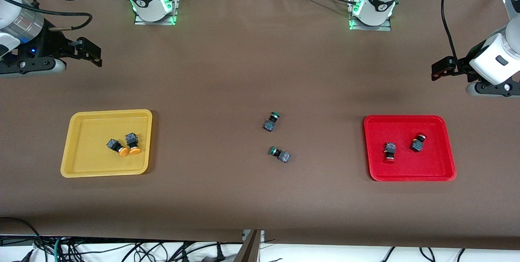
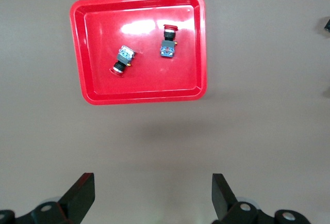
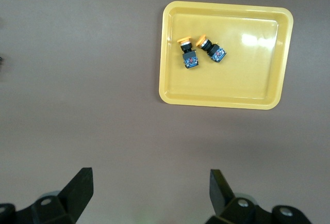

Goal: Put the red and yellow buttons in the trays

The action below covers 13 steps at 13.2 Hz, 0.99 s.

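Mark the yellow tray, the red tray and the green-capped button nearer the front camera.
yellow tray [image 1: 81,164], front view, bare floor near its rim.
red tray [image 1: 406,168], front view, bare floor.
green-capped button [image 1: 281,154], front view, its dark body.

Both arms are cut off by the front view's side edges. In each wrist view, the left end effector [image 2: 153,195] and right end effector [image 3: 151,195] are cropped at the frame edge. Markings on the green-capped switches [image 1: 271,122] are too small to be read.
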{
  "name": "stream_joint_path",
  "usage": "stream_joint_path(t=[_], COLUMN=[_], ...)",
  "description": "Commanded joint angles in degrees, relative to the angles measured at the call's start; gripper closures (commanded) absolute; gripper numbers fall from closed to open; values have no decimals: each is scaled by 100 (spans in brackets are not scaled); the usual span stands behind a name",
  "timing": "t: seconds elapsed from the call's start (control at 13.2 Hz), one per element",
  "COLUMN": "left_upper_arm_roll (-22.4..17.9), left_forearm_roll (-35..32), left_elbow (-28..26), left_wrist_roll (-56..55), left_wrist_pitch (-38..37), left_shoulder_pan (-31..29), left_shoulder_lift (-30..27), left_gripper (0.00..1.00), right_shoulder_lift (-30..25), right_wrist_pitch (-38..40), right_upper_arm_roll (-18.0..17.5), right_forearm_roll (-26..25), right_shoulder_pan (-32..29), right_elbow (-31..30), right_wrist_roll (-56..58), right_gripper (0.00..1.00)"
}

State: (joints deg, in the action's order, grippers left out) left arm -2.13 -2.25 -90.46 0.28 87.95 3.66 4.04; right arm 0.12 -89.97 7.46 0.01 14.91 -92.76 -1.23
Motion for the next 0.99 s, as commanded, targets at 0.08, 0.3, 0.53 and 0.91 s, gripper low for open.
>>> stream_joint_path(t=[0.08,0.3,0.53,0.91], left_upper_arm_roll=[-94,-7,-6,-6], left_forearm_roll=[137,129,129,129], left_elbow=[-385,-385,-385,-367], left_wrist_roll=[-63,-360,-405,-397], left_wrist_pitch=[407,363,363,363], left_shoulder_pan=[109,74,48,48], left_shoulder_lift=[-342,-342,-342,-342], left_gripper=[0,0,0,0], right_shoulder_lift=[92,128,137,128], right_wrist_pitch=[14,14,14,23], right_upper_arm_roll=[-96,-87,-87,-87], right_forearm_roll=[-37,-28,-28,-36], right_shoulder_pan=[-102,-120,-111,-102], right_elbow=[82,223,223,224], right_wrist_roll=[-18,9,35,53], right_gripper=[0,0,0,0])
